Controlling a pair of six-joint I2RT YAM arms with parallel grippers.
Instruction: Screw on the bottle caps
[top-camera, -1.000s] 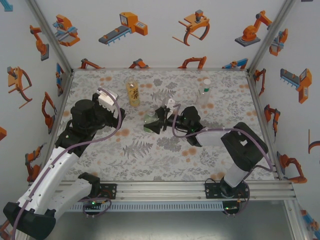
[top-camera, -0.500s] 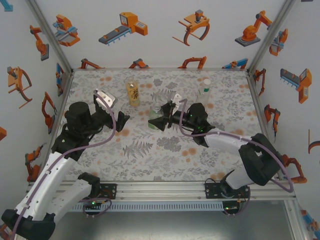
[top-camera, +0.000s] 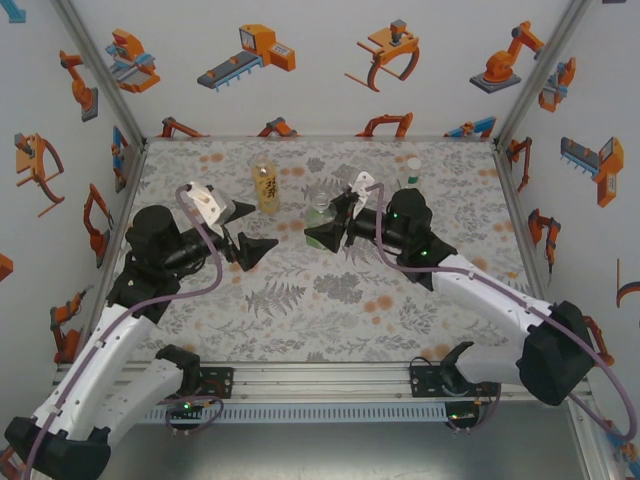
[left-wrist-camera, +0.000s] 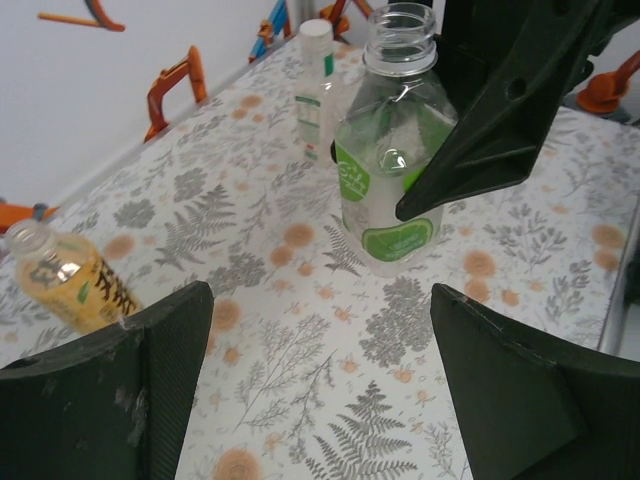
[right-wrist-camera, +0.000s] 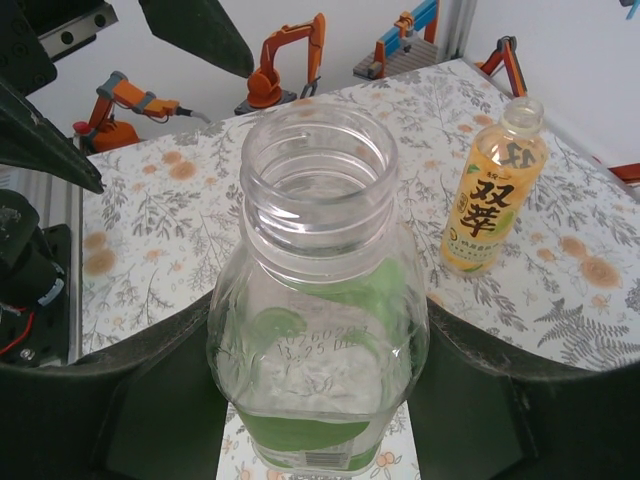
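- The squat bottle (right-wrist-camera: 318, 300) is held upright well above the table (top-camera: 300, 310), just beyond its centre, its open, uncapped neck pointing up; it looks empty
- The right gripper (top-camera: 325, 228) clamps its sides
- The amber bottle (top-camera: 266, 187), upright near the far edge, holds yellow liquid
- The slim clear bottle (top-camera: 409, 182), near the far right corner, wears a white cap (left-wrist-camera: 316, 32)
- The left gripper (left-wrist-camera: 320, 400) gapes wide, holding nothing

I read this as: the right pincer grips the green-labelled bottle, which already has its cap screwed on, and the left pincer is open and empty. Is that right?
Not quite. The green-labelled bottle has no cap: its threaded mouth is open, as the right wrist view shows. The rest holds. The right pincer grips it, and the left pincer is open and empty.
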